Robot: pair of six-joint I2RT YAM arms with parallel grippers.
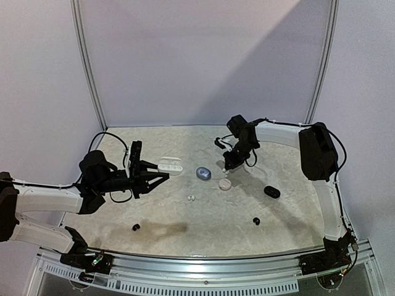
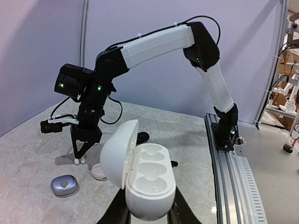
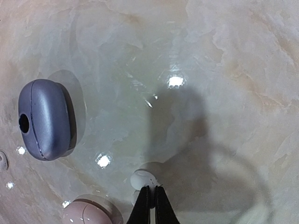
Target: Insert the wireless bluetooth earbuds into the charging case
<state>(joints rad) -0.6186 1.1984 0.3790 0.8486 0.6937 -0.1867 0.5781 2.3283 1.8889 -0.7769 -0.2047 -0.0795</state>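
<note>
Charging case (image 2: pixel 150 195) wells, left-wrist view only

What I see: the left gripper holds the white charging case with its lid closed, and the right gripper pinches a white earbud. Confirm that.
The lid is open, not closed: the left wrist view shows the white charging case in the left gripper standing open. The right gripper does pinch a white earbud.
</note>
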